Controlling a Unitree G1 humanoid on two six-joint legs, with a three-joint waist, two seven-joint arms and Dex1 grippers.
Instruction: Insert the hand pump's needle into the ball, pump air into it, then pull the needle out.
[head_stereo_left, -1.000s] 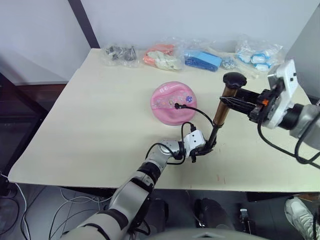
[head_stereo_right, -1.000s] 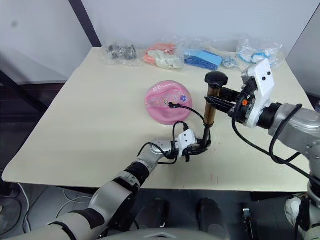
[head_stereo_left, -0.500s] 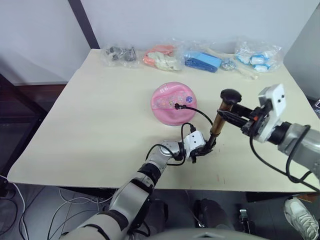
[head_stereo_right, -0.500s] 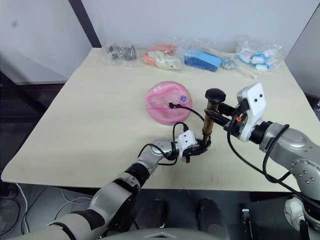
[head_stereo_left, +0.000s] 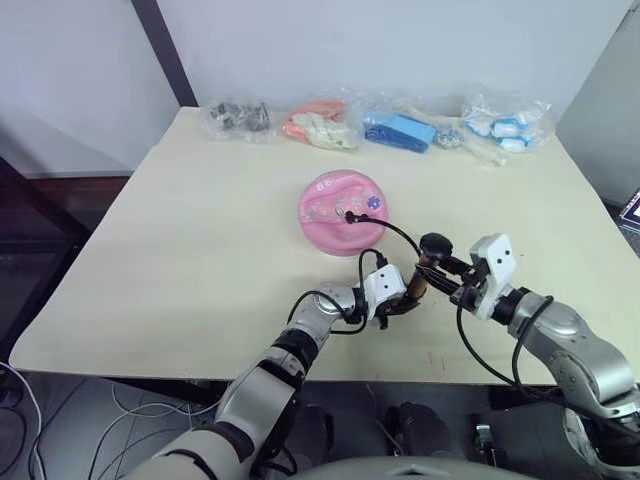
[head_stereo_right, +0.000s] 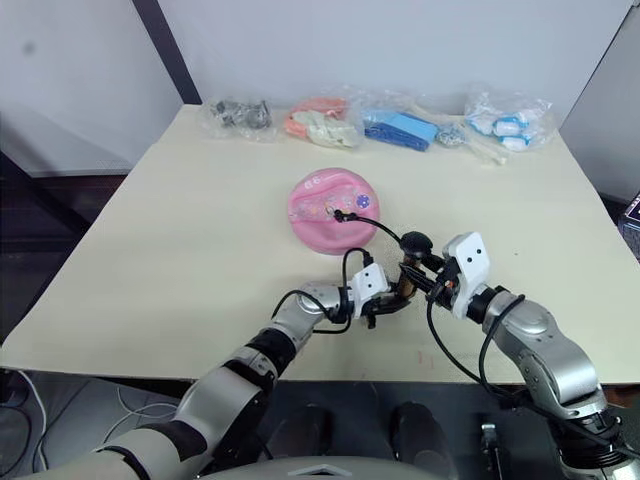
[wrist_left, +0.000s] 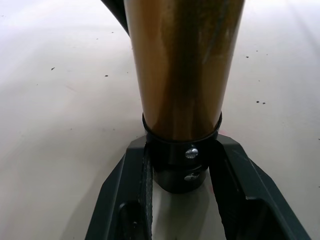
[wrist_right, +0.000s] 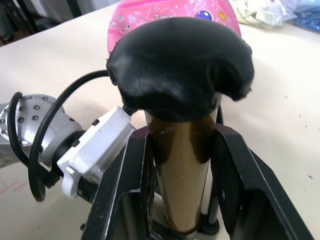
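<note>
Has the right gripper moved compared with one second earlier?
Yes. The right gripper, shut on the hand pump, has come down, pushing the knob toward the table and the left gripper.

Even, soft overhead light falls on the pale counter (head_stereo_left: 180, 240) with faint shadows under the pink ball (head_stereo_left: 344, 211) (its top carries a mild sheen), while the left wrist view shows streaky glare along the hand pump (wrist_left: 182, 65), blurred toward its top.
</note>
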